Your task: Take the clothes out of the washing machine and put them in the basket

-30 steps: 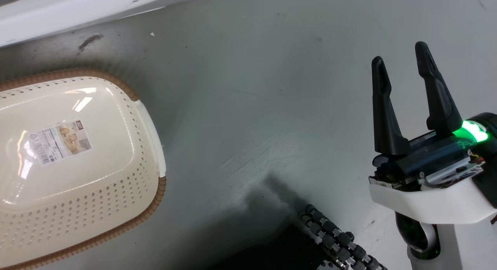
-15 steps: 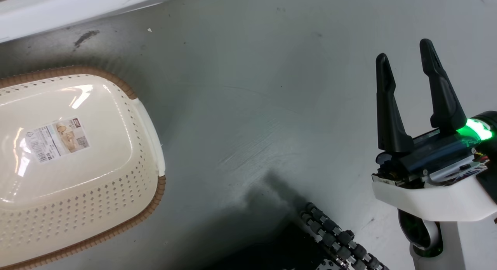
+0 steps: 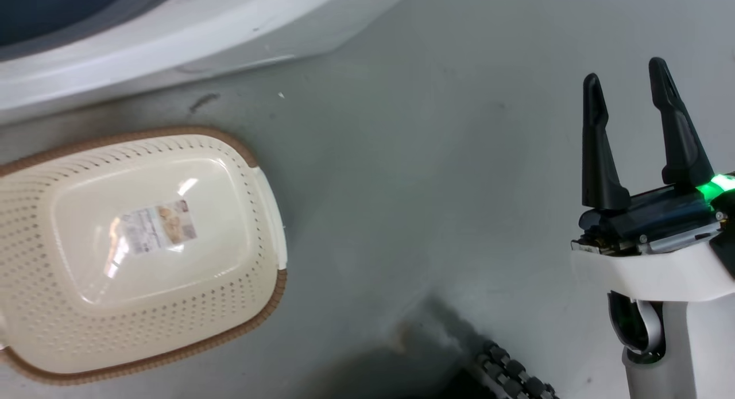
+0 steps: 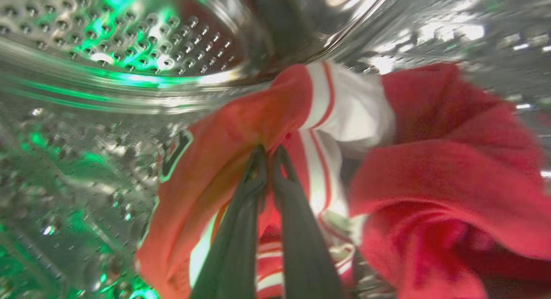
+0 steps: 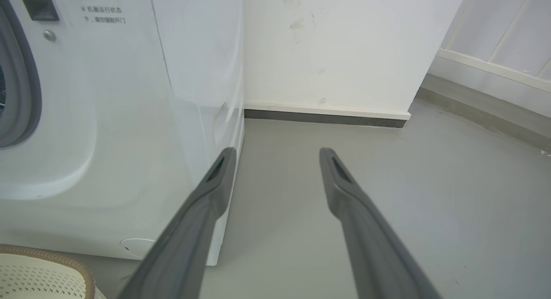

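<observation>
Early stage: L claw (image 4: 269, 155) pinched onto striped garment (image 4: 241, 118) inside drum (image 4: 129, 53), plain red one (image 4: 443, 174) beside it. Basket (image 3: 241, 295) empty. R claw (image 3: 625, 70) spread wide, idle. 0/2 done.

the basket (image 3: 247, 272) is shared by the downward head view and the low right wrist view; the drum (image 4: 129, 45) is faced closely by the left.

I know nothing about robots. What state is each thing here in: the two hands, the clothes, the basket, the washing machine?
washing machine: drum holds both garments.
striped garment: crumpled in the drum, gripped by the left hand.
plain red garment: crumpled beside it, ungripped.
left hand: shut on the striped garment.
right hand: open, empty, above the floor.
basket: upright on the floor, empty.
</observation>
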Controlling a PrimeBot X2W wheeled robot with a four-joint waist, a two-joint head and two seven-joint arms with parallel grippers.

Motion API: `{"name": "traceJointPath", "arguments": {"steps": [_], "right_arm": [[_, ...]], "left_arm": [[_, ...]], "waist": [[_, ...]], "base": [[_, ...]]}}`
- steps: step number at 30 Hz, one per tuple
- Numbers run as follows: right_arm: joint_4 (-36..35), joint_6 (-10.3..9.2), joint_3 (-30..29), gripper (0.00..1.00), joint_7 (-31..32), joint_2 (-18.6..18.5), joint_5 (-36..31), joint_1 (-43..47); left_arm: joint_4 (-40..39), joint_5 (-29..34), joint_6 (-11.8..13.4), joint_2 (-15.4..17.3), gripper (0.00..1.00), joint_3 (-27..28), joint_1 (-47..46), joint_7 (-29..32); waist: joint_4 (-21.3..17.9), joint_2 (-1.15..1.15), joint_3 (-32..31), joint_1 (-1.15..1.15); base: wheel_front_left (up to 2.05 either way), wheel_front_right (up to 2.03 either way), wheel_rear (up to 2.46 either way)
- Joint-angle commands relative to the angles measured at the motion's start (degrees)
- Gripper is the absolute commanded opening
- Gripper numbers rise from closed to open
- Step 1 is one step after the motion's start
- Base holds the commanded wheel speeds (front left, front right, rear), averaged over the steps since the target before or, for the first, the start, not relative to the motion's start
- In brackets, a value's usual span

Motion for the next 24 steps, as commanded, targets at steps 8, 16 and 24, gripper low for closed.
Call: {"name": "traceJointPath", "arguments": {"steps": [8,16,24], "right_arm": [[3.1,-0.06,-2.3,1.00,-0.1,0.0,-4.1,2.9],[4.9,-0.06,-4.3,1.00,-0.1,0.1,-7.0,6.8],[6.2,-0.06,-5.0,1.00,-0.1,0.0,-8.6,10.3]], "left_arm": [[4.4,-4.1,-0.5,-6.9,0.00,1.5,11.9,-14.7],[6.4,-6.4,-0.5,-11.9,0.00,1.6,23.4,-25.7],[0.5,-5.7,1.7,-14.2,0.00,3.3,33.6,-30.4]], "waist": [[6.5,0.00,-13.4,0.00],[11.5,0.00,-22.6,0.00],[15.9,0.00,-29.2,0.00]], "base": [[0.00,0.00,0.00],[0.00,0.00,0.00],[0.00,0.00,0.00]]}}
